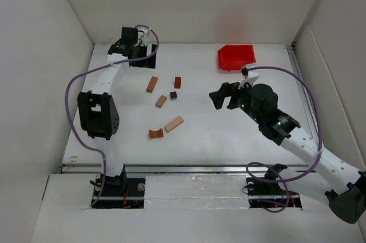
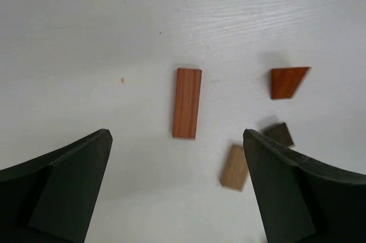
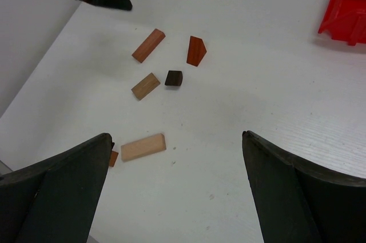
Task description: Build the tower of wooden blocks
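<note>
Left gripper [image 1: 136, 46]: released, jaws spread wide, nothing between them; it hangs over the far left corner of the table [image 1: 257, 134], beyond the blocks.
Right gripper [image 1: 223, 95]: released, jaws wide apart, empty; it hangs over mid-table, right of the blocks and nearer than the bin [image 1: 236, 56].
Blocks: six, loose in a cluster left of centre, all lying on the table.
Red bar [image 1: 151, 84]: far left of the cluster, lying flat; in the left wrist view it lies ahead of the open fingers [image 2: 63, 191].
Wedge [image 1: 178, 82]: reddish-brown, right of the red bar and apart from it.
Dark cube [image 1: 173, 95]: just nearer than the wedge, not touching it.
Tan block [image 1: 161, 101]: short, just left of the dark cube, a small gap between them.
Tan bar [image 1: 174, 124]: nearer the arm bases, well apart from the four above.
Arch [image 1: 156, 134]: reddish-brown, just beside the tan bar's left end; contact cannot be told. The right wrist view shows it half hidden behind a finger.
Stacking: not yet done; no block rests on another.
Bin: red, far right of the table, well apart from the blocks.
</note>
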